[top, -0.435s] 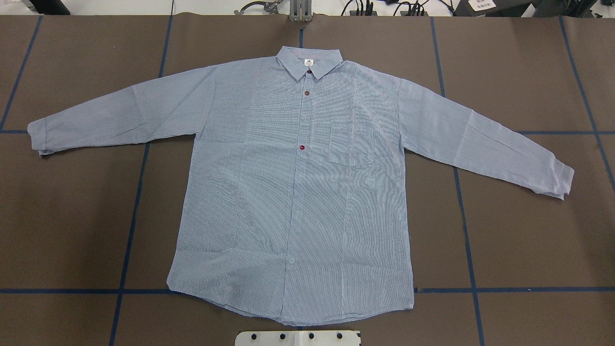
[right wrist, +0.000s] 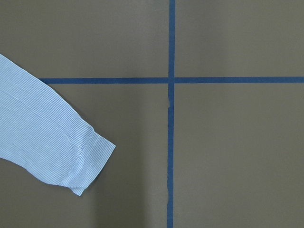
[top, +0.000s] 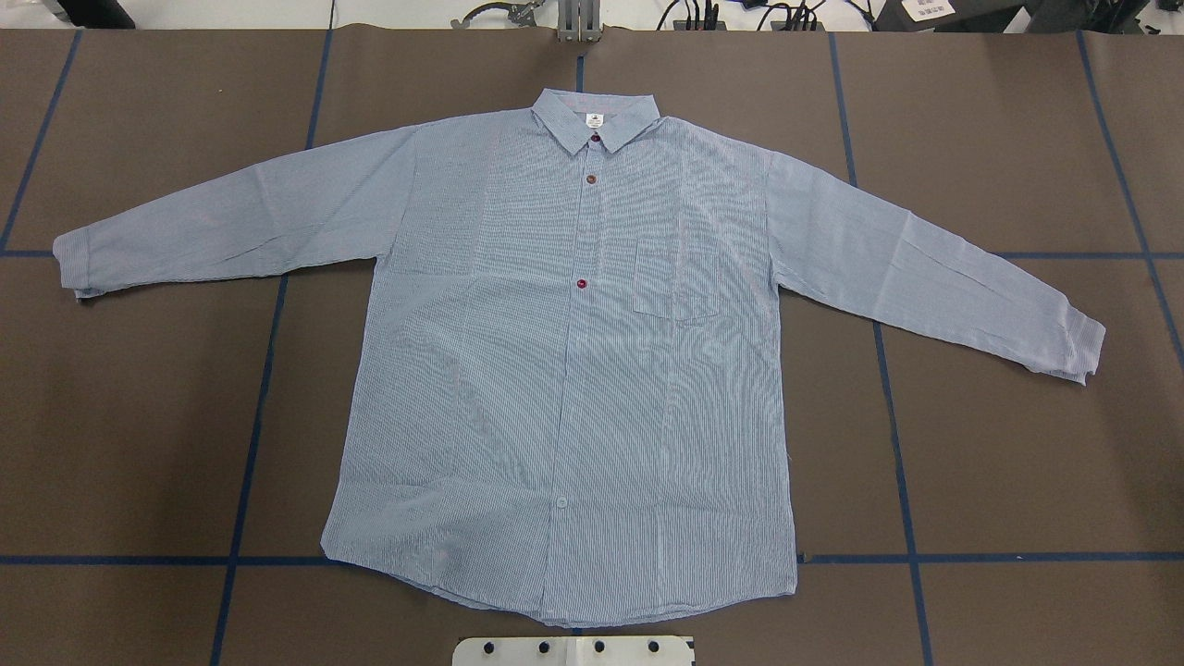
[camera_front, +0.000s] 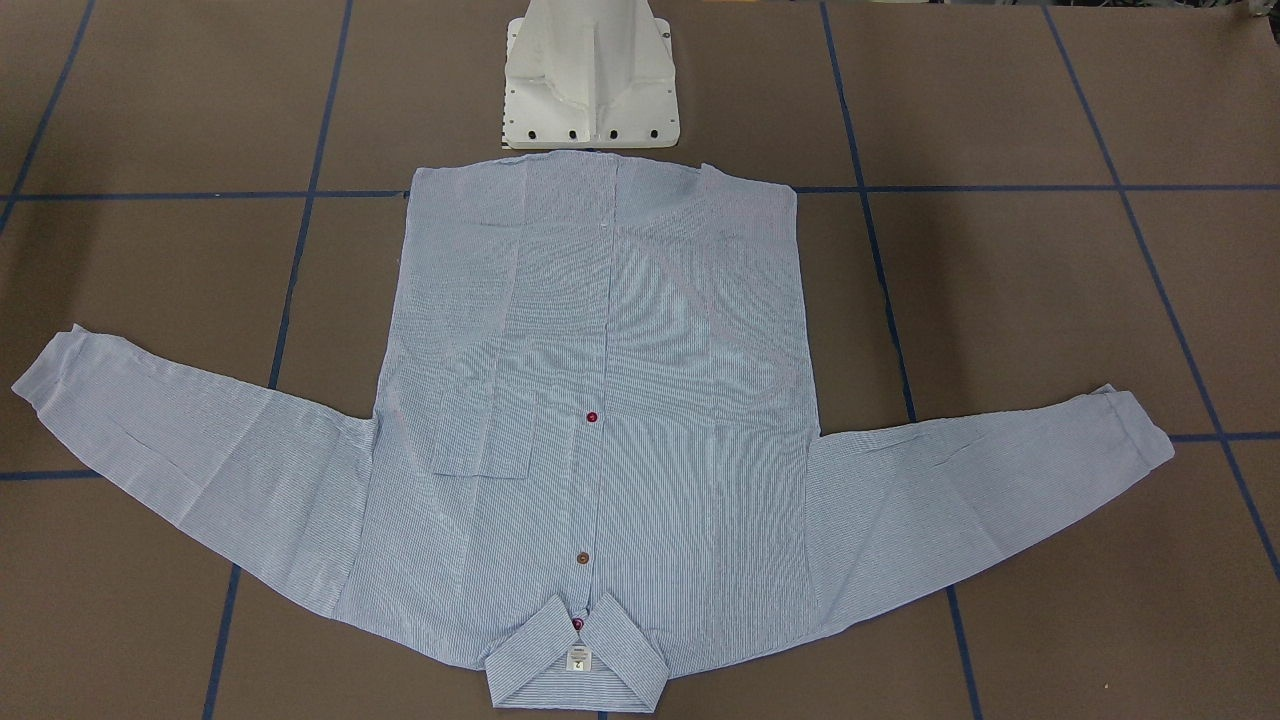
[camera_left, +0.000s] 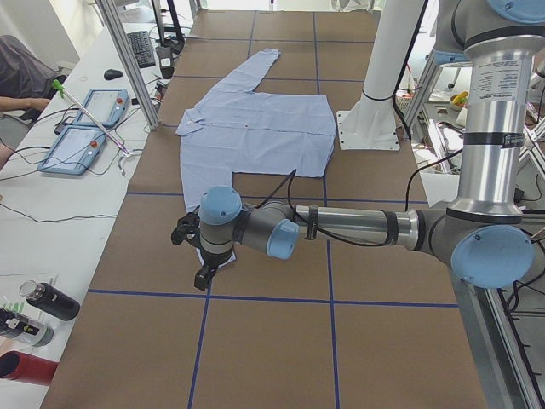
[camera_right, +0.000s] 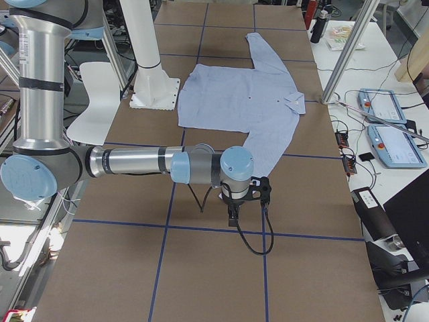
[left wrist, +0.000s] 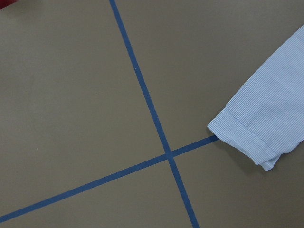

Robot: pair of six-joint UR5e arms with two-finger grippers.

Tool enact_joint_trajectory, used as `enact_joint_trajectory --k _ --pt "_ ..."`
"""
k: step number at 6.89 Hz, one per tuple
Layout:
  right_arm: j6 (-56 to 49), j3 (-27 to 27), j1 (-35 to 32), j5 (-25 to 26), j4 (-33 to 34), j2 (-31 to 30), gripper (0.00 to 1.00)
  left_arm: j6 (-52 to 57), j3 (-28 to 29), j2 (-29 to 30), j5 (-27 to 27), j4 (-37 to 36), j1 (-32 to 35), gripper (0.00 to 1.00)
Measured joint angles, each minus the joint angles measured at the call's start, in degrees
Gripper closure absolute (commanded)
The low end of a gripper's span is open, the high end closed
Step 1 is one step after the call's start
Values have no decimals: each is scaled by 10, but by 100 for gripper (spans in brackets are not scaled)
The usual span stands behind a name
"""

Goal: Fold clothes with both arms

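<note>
Front-facing: shirt (camera_front: 600, 400) flat mid-surface (camera_front: 1000, 300), hem at pedestal (camera_front: 590, 90), collar toward operators' edge, sleeves splayed.
Overhead: unchanged vs 0.4 s ago; no fold begun yet.
Ext. left: left gripper (camera_left: 200, 260) over surface near sleeve end; wide or narrow, can't tell.
Ext. right: right gripper (camera_right: 241, 201) likewise, can't tell.
Wrist cams: left cuff (left wrist: 247, 137), right cuff (right wrist: 90, 161), both ungrasped.
No containers.
</note>
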State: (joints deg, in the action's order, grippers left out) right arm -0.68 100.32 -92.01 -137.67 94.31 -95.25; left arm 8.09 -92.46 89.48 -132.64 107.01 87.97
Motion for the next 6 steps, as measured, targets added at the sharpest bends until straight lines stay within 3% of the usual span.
enact_joint_trajectory --k 3,6 --pt "-1 -8 1 2 -16 -3 0 -33 -59 -32 -14 9 5 0" --pt "14 -36 21 2 -84 -11 0 -83 -78 -33 -31 24 5 0"
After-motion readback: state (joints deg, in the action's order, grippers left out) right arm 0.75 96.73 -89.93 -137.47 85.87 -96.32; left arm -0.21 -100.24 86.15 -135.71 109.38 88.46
